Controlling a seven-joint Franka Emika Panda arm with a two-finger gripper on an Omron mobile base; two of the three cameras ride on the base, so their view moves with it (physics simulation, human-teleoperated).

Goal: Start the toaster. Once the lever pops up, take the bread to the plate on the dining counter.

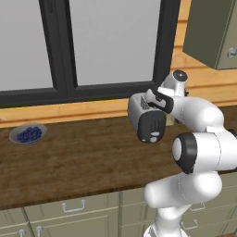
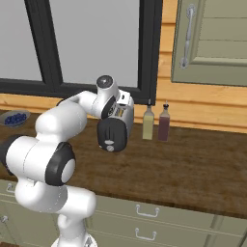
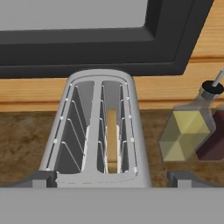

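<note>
Your gripper (image 3: 112, 181) hangs wide open with nothing held, just above the toaster (image 3: 98, 131). The bread (image 3: 112, 138) stands upright in the right-hand slot, directly ahead between your fingertips (image 3: 39, 178).

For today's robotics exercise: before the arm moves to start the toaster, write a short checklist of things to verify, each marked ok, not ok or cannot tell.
1. Bread sits upright in the right-hand slot of the toaster: ok.
2. Gripper open, holding nothing: ok.
3. Gripper above the toaster, looking into the slots: ok.
4. Lever position on the dark end panel: cannot tell.
5. Oil bottle stands apart from the toaster, right of it in the hand view: ok.
6. Plate located: cannot tell.
</note>
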